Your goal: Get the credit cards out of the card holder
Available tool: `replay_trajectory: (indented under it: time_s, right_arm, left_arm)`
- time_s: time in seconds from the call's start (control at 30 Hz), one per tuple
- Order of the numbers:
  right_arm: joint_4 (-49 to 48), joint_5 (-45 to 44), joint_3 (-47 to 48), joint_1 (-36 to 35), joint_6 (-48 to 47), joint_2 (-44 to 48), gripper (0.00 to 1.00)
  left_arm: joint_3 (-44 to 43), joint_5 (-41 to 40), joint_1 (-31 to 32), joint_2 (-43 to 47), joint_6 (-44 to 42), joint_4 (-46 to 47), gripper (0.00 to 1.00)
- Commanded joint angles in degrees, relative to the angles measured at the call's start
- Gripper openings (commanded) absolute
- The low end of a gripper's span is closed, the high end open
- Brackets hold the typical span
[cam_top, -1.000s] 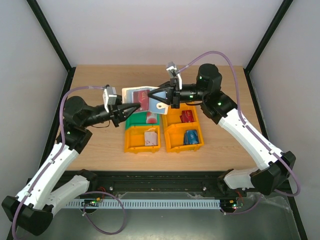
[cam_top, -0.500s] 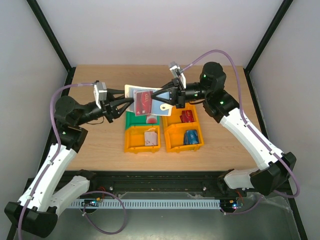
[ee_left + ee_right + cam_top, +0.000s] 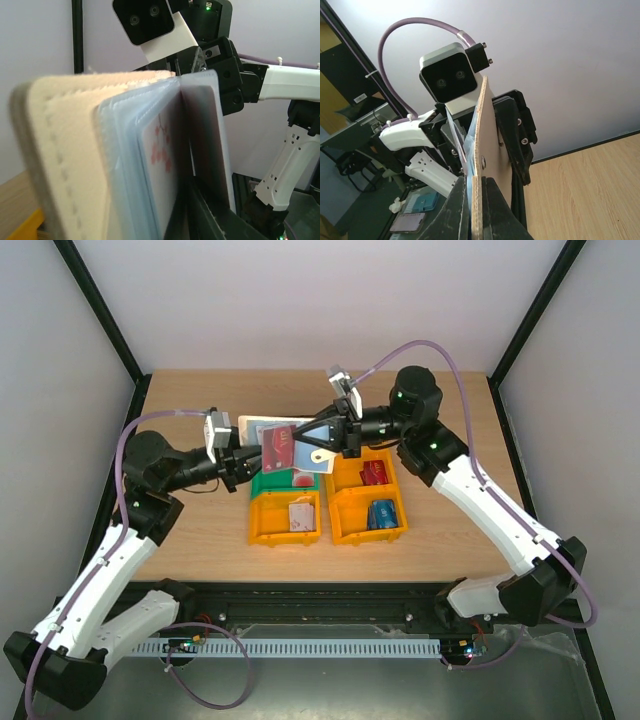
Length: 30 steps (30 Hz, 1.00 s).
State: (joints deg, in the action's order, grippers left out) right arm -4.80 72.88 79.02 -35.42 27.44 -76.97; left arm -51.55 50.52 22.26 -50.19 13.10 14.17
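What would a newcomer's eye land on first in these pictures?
The card holder hangs in mid-air at the centre of the top view, clamped by the right gripper, with the left gripper at its other edge. A red card shows in its open pages. Below it, orange bins hold loose cards.

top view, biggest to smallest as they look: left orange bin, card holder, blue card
1. left orange bin and card holder: they look about alike, and the holder is held up nearer the camera, so no ranking between them.
2. blue card: clearly smallest.

Card holder (image 3: 65,160): cream (pale-blue inside)
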Motion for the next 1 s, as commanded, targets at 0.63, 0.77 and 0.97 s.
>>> replay_trajectory:
  time_s: [0.63, 0.77, 0.97]
  right_arm:
    - [6.5, -24.2, -8.0, 5.5, -6.1, 5.4, 0.99]
    - [5.8, -19.7, -7.9, 5.5, -6.6, 5.0, 0.99]
    - [4.7, -12.0, -7.3, 5.5, -6.6, 5.0, 0.99]
  left_arm:
    - [-10.1, -34.0, 2.4, -2.5, -23.9, -26.1, 0.02]
    - [-9.9, -22.0, 1.9, -0.9, -19.3, -25.3, 0.02]
    - [-10.7, -11.2, -1.0, 0.0, -13.4, -23.6, 0.02]
